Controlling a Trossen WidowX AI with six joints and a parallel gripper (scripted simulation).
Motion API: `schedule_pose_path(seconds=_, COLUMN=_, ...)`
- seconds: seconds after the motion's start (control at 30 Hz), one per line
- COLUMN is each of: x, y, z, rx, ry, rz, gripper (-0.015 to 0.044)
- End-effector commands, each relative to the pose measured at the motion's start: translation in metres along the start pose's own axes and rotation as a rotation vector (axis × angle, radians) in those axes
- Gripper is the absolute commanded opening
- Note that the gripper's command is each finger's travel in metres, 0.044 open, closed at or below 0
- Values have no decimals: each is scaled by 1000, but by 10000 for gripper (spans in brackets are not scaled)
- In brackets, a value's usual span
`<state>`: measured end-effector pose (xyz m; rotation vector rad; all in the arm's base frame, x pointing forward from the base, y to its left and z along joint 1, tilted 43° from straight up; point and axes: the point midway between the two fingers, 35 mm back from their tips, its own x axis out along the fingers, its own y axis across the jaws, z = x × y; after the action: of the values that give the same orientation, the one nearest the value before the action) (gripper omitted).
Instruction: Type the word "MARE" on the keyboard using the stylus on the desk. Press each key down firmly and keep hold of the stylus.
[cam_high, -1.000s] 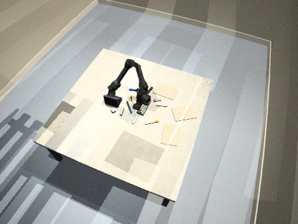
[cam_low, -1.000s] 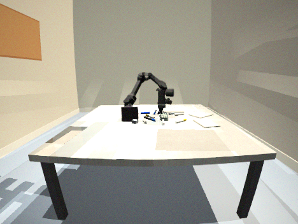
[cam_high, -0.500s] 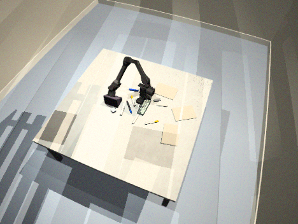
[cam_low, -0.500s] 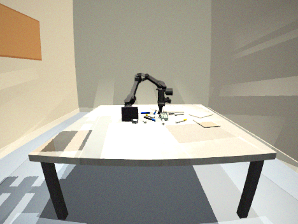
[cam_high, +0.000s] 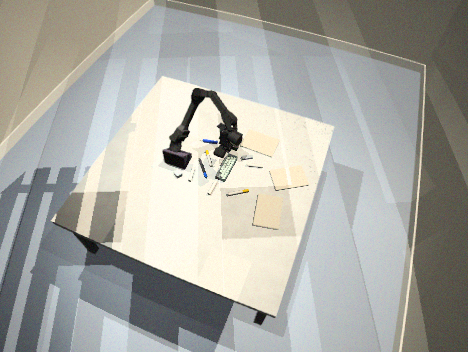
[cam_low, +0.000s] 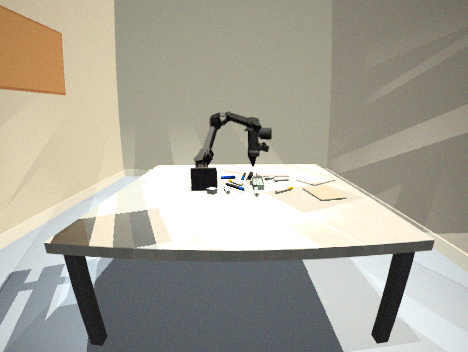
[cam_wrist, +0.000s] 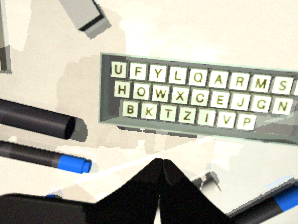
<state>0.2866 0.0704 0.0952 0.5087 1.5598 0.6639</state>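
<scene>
Wrist view: the flat grey-green keyboard (cam_wrist: 200, 95) lies on the desk just ahead of the black gripper (cam_wrist: 161, 162). Its cream square keys stand in three rows, reading U F Y L Q A R M S, then H O W X C E J G N, then B K T Z I V P. The right end runs out of the picture. The gripper's two fingers are pressed together into one point, with nothing seen between them. That point sits short of the bottom row of keys, over bare desk.

Several pen-like things lie around. There is a thick black cylinder (cam_wrist: 35, 120) and a black pen with a blue cap (cam_wrist: 50, 159) to the left, and a blue-banded pen (cam_wrist: 280, 200) at the lower right. I cannot tell which of them is the stylus. A grey block (cam_wrist: 85, 15) lies beyond the keyboard's left end.

In the top view the keyboard (cam_high: 226, 167) lies slantwise near the middle of the cream square table (cam_high: 150, 235), just beside the arm's black base box (cam_high: 176, 157). A yellow-tipped pen (cam_high: 238, 192) and three tan flat sheets (cam_high: 268, 211) lie further out.

The exterior view shows the gripper (cam_low: 252, 161) pointing straight down above the keyboard (cam_low: 257, 181). The table stands on dark legs (cam_low: 85, 300) over a pale blue-grey floor (cam_low: 200, 310). Beige and grey walls stand behind, and the left wall bears an orange panel (cam_low: 30, 55).
</scene>
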Motion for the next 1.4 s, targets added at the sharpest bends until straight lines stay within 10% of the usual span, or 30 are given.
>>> schedule_pose_path(seconds=0.0, x=2, y=0, z=0, rx=1, ry=-1, rz=-1, gripper=0)
schedule_pose_path(seconds=0.2, x=1, y=0, z=0, rx=-6, ry=0, rz=-1, gripper=105)
schedule_pose_path(seconds=0.33, x=1, y=0, z=0, rx=-5, ry=0, rz=-1, gripper=0)
schedule_pose_path(seconds=0.67, x=1, y=0, z=0, rx=-5, ry=0, rz=-1, gripper=0)
schedule_pose_path(seconds=0.77, x=2, y=3, z=-1, rx=-9, ry=7, rz=0, gripper=79)
schedule_pose_path(seconds=0.87, x=19, y=32, z=-26, rx=-57, ry=110, rz=-2, gripper=150)
schedule_pose_path(seconds=1.37, x=54, y=109, z=-154, rx=-257, ry=533, rz=-58, gripper=150)
